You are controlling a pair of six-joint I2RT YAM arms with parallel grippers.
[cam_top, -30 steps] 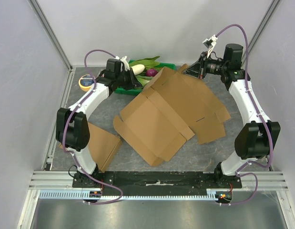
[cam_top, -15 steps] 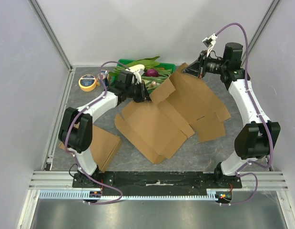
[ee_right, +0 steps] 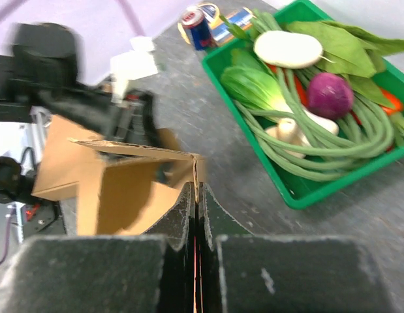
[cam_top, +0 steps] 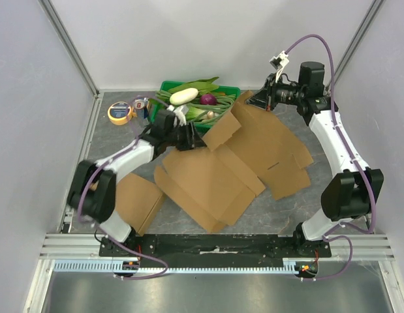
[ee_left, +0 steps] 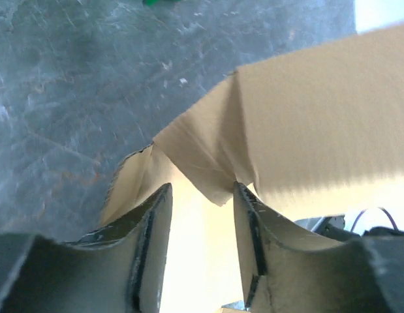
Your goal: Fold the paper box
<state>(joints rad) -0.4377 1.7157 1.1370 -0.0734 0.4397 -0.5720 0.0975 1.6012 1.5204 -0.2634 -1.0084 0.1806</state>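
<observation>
A flat brown cardboard box blank [cam_top: 218, 173] lies spread across the middle of the table, its far flap raised. My right gripper [cam_top: 252, 99] is shut on the far edge of the cardboard [ee_right: 200, 175], pinching it between the fingers [ee_right: 182, 215]. My left gripper [cam_top: 194, 138] is open at the blank's far left corner. In the left wrist view a bent cardboard flap [ee_left: 208, 163] reaches between its open fingers [ee_left: 250, 222], touching the right one.
A green tray [cam_top: 168, 87] of vegetables stands at the back, just behind the raised flap. A tape roll [cam_top: 119, 112] and a small can [cam_top: 140, 104] sit at the back left. A second folded cardboard piece [cam_top: 138, 199] lies at the front left.
My left arm has swung down from the tray to the box's far left corner. The raised flap has stayed at about the same height and the blank has shifted slightly left.
</observation>
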